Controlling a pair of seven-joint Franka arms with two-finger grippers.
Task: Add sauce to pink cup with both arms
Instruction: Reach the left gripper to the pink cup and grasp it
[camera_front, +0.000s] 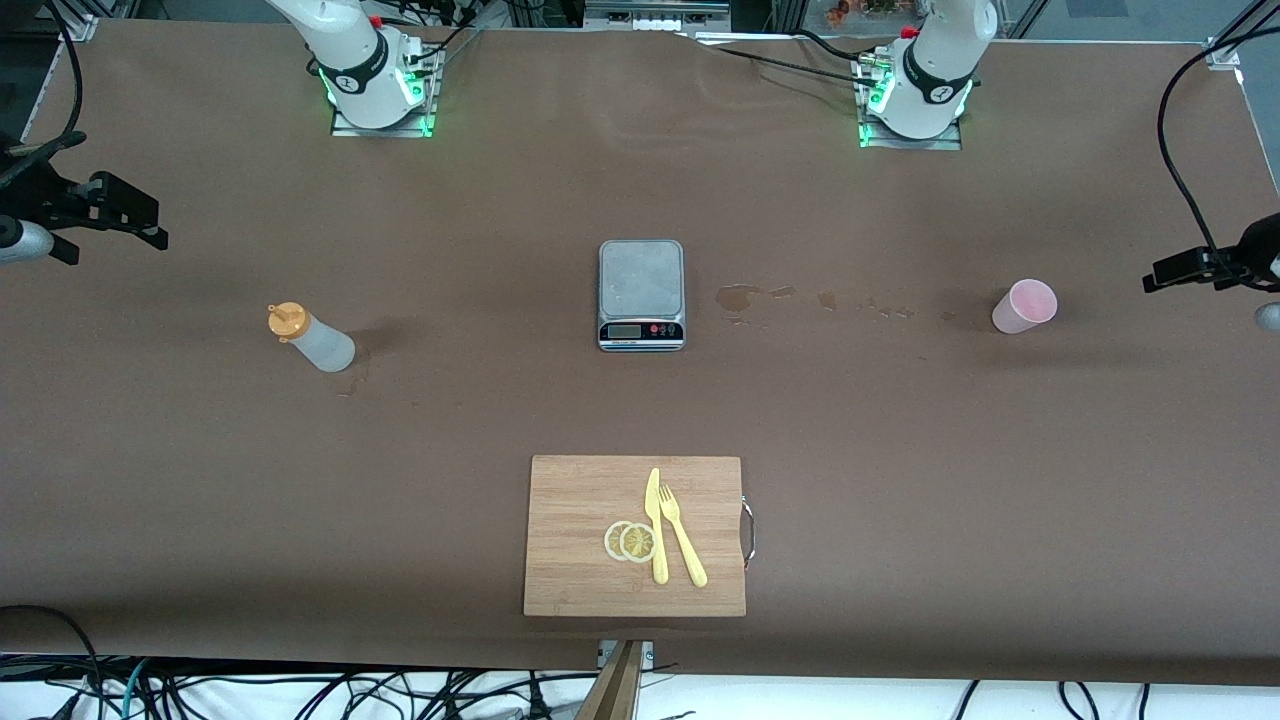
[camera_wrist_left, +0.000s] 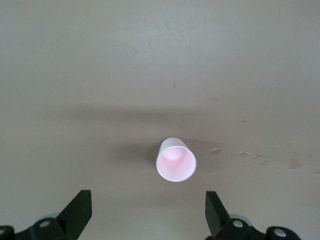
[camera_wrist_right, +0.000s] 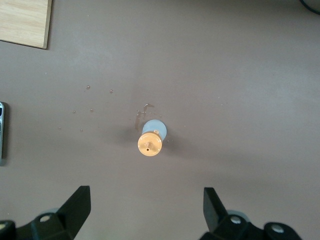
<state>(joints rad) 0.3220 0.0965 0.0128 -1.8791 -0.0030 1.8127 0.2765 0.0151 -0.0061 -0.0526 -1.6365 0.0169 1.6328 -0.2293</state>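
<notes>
Across the brown paper-covered table (camera_front: 200, 480), the largest thing is the rectangular bamboo cutting board (camera_front: 580, 560), nearest the front camera, carrying a yellow plastic knife (camera_front: 656, 528), a yellow plastic fork (camera_front: 682, 535) and two lemon slices (camera_front: 630, 541). At the table's middle sits the grey kitchen scale (camera_front: 641, 294). Toward the right arm's end stands the sauce (camera_front: 312, 338), a translucent whitish squeeze bottle with an orange-yellow nozzle cap; the right gripper (camera_wrist_right: 145, 212) hangs above it with jaws spread wide, holding nothing. Toward the left arm's end stands the pink cup (camera_front: 1024, 306), a small tapered light-pink plastic tumbler, upright, beside dried spill marks (camera_front: 745, 296). The left gripper (camera_wrist_left: 149, 214) hangs above it, jaws equally wide apart, touching nothing.
</notes>
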